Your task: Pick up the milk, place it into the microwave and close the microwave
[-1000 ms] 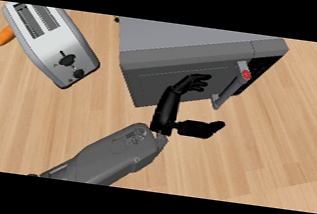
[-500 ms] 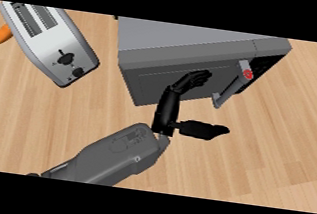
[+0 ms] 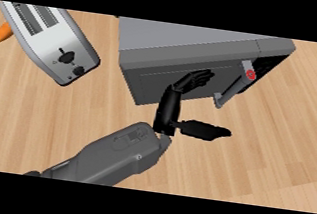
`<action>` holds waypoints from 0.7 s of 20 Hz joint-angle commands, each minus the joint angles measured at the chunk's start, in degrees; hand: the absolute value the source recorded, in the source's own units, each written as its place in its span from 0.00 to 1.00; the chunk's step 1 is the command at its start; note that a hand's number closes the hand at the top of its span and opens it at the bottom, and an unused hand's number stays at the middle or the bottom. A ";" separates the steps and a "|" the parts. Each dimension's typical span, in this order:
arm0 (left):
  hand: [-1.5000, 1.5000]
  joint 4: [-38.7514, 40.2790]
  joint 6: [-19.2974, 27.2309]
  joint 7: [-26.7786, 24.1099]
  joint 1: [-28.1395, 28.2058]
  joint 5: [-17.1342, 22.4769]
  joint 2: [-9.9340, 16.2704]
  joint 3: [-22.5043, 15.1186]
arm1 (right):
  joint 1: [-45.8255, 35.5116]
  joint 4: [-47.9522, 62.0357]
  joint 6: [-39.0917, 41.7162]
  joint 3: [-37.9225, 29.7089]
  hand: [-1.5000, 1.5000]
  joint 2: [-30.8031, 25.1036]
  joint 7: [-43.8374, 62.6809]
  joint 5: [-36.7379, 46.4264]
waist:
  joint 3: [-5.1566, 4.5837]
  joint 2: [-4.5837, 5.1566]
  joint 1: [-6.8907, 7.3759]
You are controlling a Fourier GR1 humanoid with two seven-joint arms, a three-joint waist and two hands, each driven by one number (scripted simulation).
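Fingertips [image 3: 199, 77] of the left hand [image 3: 170, 108] lay straight and flat against the grey microwave door [image 3: 172, 83], gripping nothing, with the thumb [image 3: 203, 130] stuck out sideways over the wooden counter [image 3: 275, 144]. Behind the hand, the grey forearm [image 3: 114, 156] ran in from the lower edge of the head view. The door stood nearly flush with the microwave [image 3: 199, 46], though a narrow gap seemed to show at its right edge beside the pale handle [image 3: 231, 88] with its red spot and the control panel. The milk was nowhere in sight; it was most likely inside, behind the door, but that could not be confirmed. The step in hand read as closing the door, the last part of the task. Doing it well probably meant keeping the fingers flat and extended, pushing square to the door face rather than glancing along it, and working toward the handle side, away from the hinge, so the door swung fully home. Care would be needed not to shove the whole oven back across the counter. A silver toaster [image 3: 51, 42] stood well apart to the left, with an orange object [image 3: 2, 33] just beyond it. The right hand did not appear.
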 commanded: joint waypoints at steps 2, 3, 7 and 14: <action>0.00 4.86 1.08 -0.84 -4.35 2.52 0.04 4.22 | -1.90 1.08 -0.33 0.14 1.00 -0.55 0.13 0.45 | -0.03 0.67 -0.42; 0.00 5.09 0.48 -0.84 -4.34 2.94 0.04 4.05 | -2.32 1.24 -0.49 0.38 1.00 -0.32 0.18 0.39 | -0.02 0.80 -0.34; 0.00 4.58 0.00 -2.46 -3.95 3.34 0.04 3.22 | -1.04 6.82 3.02 3.92 0.00 7.39 1.81 -11.62 | 0.35 1.30 0.37; 0.00 5.94 -0.01 -4.15 -4.92 5.21 0.04 3.41 | -3.26 11.17 5.48 3.97 0.00 6.26 4.63 -16.36 | 0.12 1.22 0.11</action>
